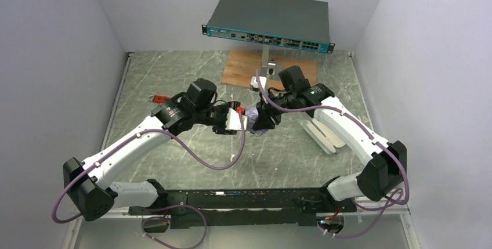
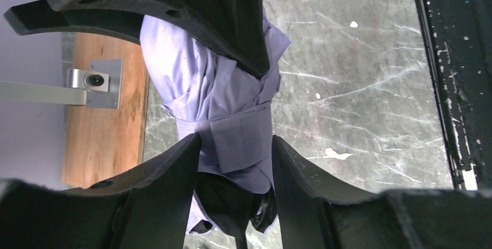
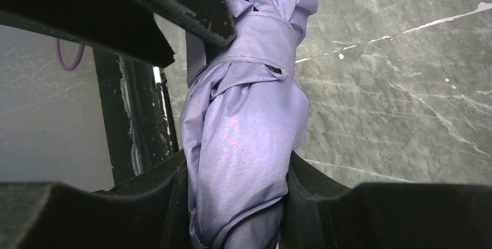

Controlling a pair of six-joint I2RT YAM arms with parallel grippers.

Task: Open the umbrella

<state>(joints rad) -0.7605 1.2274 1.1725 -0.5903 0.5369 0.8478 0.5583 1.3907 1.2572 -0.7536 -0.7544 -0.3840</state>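
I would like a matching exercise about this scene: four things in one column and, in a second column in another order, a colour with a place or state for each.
Column 1
1. umbrella
2. network switch
3. wooden board
4. oblong case

Column 2
a. brown, lying flat at the back
b. pale, lying on the right side
c. lavender, folded, strap wrapped around it
d. dark grey, raised above the table

Pairs: 1-c; 2-d; 3-a; 4-b

One umbrella (image 3: 243, 133), two robot arms (image 1: 139, 141) (image 1: 348, 128), one network switch (image 1: 267, 20), one wooden board (image 1: 239, 70), one oblong case (image 1: 320, 135), one red object (image 1: 158, 98)
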